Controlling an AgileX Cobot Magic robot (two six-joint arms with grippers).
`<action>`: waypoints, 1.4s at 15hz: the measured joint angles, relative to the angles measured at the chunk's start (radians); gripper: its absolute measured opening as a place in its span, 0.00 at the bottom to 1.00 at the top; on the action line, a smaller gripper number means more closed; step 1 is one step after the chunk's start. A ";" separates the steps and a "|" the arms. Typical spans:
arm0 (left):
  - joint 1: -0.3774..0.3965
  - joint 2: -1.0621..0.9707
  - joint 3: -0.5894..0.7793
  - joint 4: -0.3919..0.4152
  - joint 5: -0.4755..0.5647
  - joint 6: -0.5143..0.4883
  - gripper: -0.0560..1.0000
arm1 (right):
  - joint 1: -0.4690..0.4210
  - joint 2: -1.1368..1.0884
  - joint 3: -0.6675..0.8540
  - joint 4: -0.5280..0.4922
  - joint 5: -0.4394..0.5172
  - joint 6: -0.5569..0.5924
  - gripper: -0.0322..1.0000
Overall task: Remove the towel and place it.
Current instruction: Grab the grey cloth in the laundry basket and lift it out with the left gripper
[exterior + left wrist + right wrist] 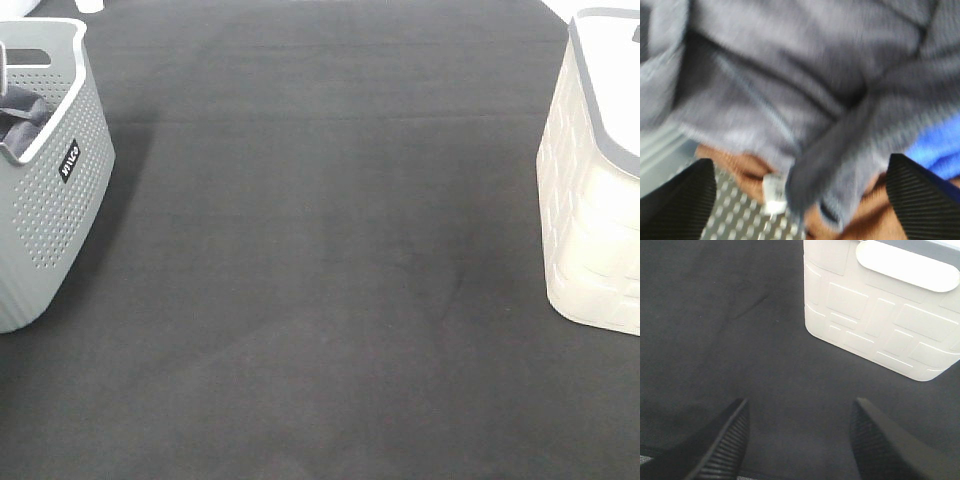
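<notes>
Now, start at the left: the towel (20, 130) lies bunched inside the basket (60, 230) at the left edge of the surface (320, 300), so it is not yet out. You're at the grasping step. The left wrist view puts the left claw (800, 200) right down over the towel, its jaws wide apart with a fold of cloth hanging between them and nothing pinched. That picture is blurred, so I can't tell whether the fingers touch the fabric.

Your next move, as I judge it, is to close on that fold and lift straight up until the cloth clears the basket rim. Take only the grey layer. An orange cloth (740, 167) and a blue cloth (935, 145) lie under and beside it, and a deep bite could drag them along. The white tag (774, 192) marks a corner close to the claw.

Moving right, the dark surface runs across the middle, and the bin (590, 230) stands at the right edge. The right claw (805, 450) hangs open above the surface, holding nothing, with the bin ahead of it.

The high view gives you both containers and the gap between them, but neither claw and only a sliver of towel. Only the left wrist view shows the tag and the other cloths. Only the right wrist view shows how the right claw stands.
</notes>
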 joint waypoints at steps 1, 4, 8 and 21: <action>0.000 0.015 0.000 -0.004 -0.005 0.004 0.81 | 0.000 0.000 0.000 0.000 0.000 0.000 0.60; 0.000 0.029 0.000 -0.059 -0.014 0.073 0.63 | 0.000 0.000 0.000 0.000 0.000 0.000 0.60; 0.000 0.029 0.000 -0.104 0.011 0.094 0.25 | 0.000 0.000 0.000 0.000 0.000 0.000 0.60; 0.000 -0.221 -0.003 -0.129 0.126 0.037 0.05 | 0.000 0.000 0.000 0.000 0.000 0.000 0.60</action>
